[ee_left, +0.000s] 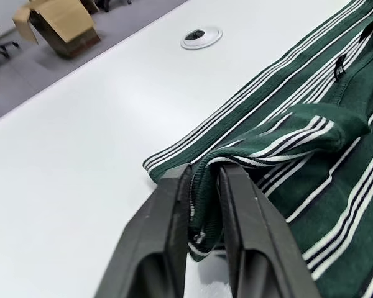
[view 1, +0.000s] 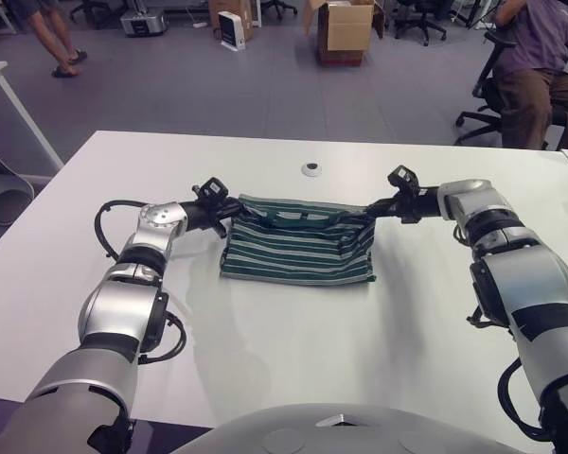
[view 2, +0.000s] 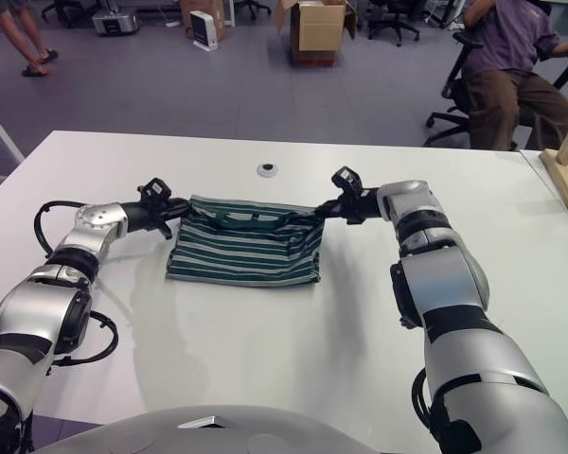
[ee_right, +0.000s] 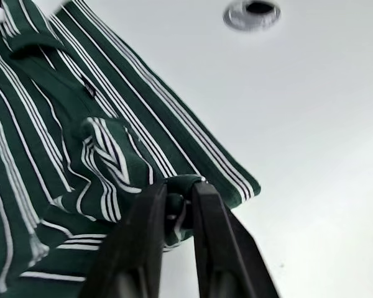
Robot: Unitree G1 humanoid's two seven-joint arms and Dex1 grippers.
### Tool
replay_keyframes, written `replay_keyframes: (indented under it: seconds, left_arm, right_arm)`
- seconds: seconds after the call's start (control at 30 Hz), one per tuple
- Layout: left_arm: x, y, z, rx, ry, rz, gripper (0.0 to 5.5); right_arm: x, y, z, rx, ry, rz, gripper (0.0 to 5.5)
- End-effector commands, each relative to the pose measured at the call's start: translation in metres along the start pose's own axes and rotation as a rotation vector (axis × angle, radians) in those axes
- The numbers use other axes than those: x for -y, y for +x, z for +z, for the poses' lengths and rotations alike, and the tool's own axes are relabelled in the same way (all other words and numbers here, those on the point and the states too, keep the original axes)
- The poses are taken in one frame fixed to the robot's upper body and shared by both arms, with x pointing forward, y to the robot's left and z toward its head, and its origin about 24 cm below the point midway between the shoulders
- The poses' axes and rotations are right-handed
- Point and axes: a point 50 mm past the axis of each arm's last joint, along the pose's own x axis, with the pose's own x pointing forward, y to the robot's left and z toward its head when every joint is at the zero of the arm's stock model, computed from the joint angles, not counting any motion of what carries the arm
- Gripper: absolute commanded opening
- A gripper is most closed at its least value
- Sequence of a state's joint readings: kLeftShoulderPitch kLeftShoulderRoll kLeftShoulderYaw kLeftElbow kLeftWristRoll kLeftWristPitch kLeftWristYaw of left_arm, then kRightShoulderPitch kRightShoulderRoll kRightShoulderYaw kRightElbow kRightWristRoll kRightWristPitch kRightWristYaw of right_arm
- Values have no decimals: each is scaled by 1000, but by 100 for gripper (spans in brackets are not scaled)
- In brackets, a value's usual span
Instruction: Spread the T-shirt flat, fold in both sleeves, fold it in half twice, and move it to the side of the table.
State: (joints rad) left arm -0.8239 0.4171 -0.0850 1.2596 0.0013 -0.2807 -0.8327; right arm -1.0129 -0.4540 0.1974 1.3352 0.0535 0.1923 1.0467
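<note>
Our left gripper [ee_left: 203, 178] and right gripper [ee_right: 179, 189], both clamped on cloth.
We grip the two far corners of the green striped T-shirt [view 1: 298, 248], folded at the middle of the white table [view 1: 265, 359], a round grommet [view 1: 311, 169] beyond it.

T-shirt [view 1: 298, 248]: green striped, folded, on white counter [view 1: 265, 350].
Left gripper [view 1: 229, 210]: at its far left corner.
Right gripper [view 1: 372, 210]: at its far right corner.

The light was bright and even and came from above. The white desk [view 1: 293, 350] gave it back softly, without hard glare. The T-shirt [view 1: 298, 251] threw only a thin, soft shadow at its lower edge, mid-frame.
</note>
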Motion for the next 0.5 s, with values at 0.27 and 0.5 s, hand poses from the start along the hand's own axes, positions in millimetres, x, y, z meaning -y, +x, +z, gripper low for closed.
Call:
replay_keyframes:
  seconds: [0.27, 0.5]
  left_arm:
    - [-43, -39, -14, 77, -285, 461, 246]
    - [-52, -76, -4, 412, -368, 670, 296]
  right_arm:
    - [5, -8, 48, 209, -253, -195, 261]
    - [-102, 55, 41, 170, -656, 223, 264]
